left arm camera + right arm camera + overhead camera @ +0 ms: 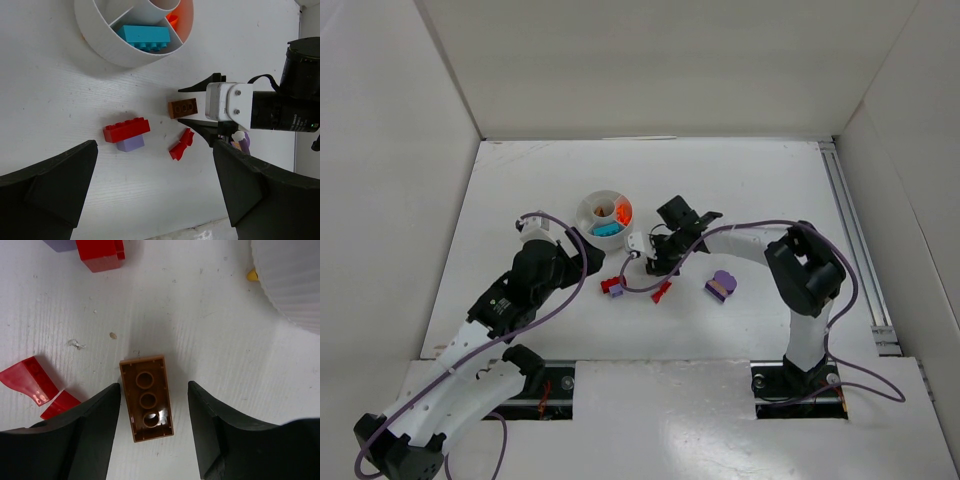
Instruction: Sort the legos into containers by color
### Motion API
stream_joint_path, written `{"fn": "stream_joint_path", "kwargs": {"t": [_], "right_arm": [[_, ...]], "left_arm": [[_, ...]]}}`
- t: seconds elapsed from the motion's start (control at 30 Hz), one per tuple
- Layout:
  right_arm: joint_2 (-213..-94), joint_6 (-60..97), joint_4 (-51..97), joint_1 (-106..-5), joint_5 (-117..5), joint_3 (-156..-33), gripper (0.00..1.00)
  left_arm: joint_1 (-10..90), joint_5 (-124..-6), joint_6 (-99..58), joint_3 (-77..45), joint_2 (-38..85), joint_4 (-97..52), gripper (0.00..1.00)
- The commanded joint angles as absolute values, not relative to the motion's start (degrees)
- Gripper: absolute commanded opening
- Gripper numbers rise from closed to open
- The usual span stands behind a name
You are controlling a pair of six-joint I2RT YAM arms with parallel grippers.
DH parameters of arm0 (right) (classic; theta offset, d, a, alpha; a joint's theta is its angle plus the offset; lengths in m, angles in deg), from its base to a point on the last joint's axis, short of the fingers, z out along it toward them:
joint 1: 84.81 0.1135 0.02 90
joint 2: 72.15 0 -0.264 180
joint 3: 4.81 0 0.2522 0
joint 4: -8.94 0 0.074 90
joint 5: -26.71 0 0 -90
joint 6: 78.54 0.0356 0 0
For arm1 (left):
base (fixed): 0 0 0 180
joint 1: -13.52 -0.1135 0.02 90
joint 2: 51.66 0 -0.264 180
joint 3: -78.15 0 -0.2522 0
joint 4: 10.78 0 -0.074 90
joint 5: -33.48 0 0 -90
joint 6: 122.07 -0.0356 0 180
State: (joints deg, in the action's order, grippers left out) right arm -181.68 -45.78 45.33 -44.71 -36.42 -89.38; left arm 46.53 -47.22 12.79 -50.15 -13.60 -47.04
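- Brown brick (146,397) lies underside-up on the bench (210,315), inside the half-open right gripper (154,386), not clamped.
- Left gripper (155,145): wide open, empty.
- Probably light, stiff, slippery; pinch the long sides.

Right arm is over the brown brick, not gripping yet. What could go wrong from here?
1. The brown upside-down plastic brick lies skewed and off-centre between the right fingers; closing may twist it out.
2. The red translucent plastic piece lies beside one finger and could get nudged.
3. The round white divided plastic dish is near; a low carry may clip its wall.
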Motion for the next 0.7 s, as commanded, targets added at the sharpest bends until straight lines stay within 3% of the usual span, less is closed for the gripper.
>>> {"fn": "stream_joint_path", "kwargs": {"t": [0.0,0.33,0.67], "right_arm": [[-184.4,-45.8,46.3,-44.1,-34.5,-89.8,0.62],[-183.2,-44.7,45.7,-45.3,-35.1,-89.1,0.38],[-173.8,-44.7,39.8,-45.9,-26.2,-91.2,0.32]], "left_arm": [[46.7,-45.9,12.1,-50.0,-14.0,-45.3,0.99],[46.7,-45.9,12.7,-50.0,-14.0,-45.8,0.99],[46.7,-44.2,13.8,-50.0,-15.8,-46.9,0.99]]}}
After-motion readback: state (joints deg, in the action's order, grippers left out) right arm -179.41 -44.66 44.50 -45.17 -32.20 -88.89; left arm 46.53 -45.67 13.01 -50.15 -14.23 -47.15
